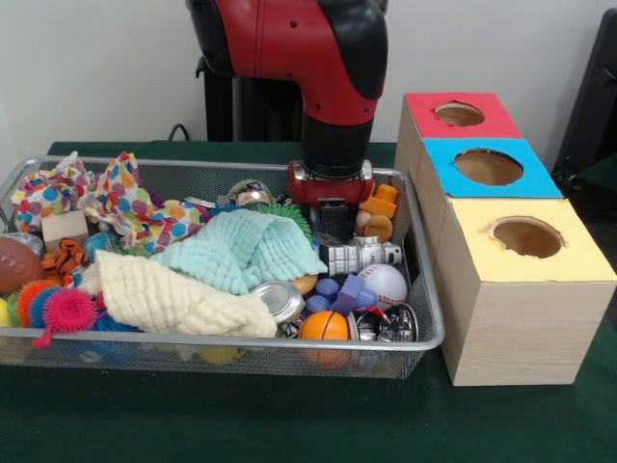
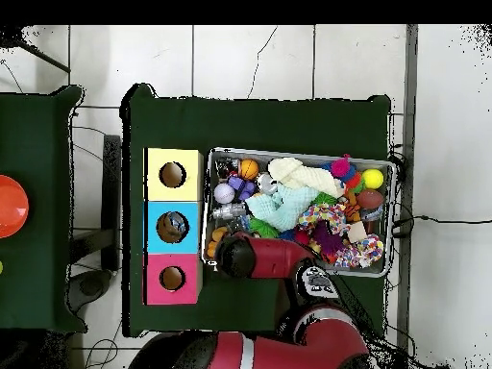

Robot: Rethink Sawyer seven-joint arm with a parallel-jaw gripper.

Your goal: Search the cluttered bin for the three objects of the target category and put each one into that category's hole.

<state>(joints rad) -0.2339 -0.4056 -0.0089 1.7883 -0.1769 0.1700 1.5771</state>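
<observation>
A wire mesh bin (image 1: 429, 318) is packed with toys and cloths. My gripper (image 1: 335, 224) reaches down into its back right part, just behind a mint cloth (image 1: 241, 249) and above a white robot figure (image 1: 359, 256). Its tips are hidden among the clutter. Close by lie an orange toy (image 1: 379, 203), a white baseball (image 1: 383, 283), blue blocks (image 1: 342, 289), an orange ball (image 1: 324, 326) and a silver can (image 1: 281, 300). In the overhead view the arm (image 2: 259, 258) covers the gripper, above the bin (image 2: 300, 154).
Right of the bin stand three wooden boxes with holes: red (image 1: 460, 114), blue (image 1: 489, 166) and yellow (image 1: 527, 236). A cream cloth (image 1: 174, 294), a polka-dot cloth (image 1: 125, 203), a pink spiky ball (image 1: 67, 309) and a brown football (image 1: 14, 262) fill the bin's left.
</observation>
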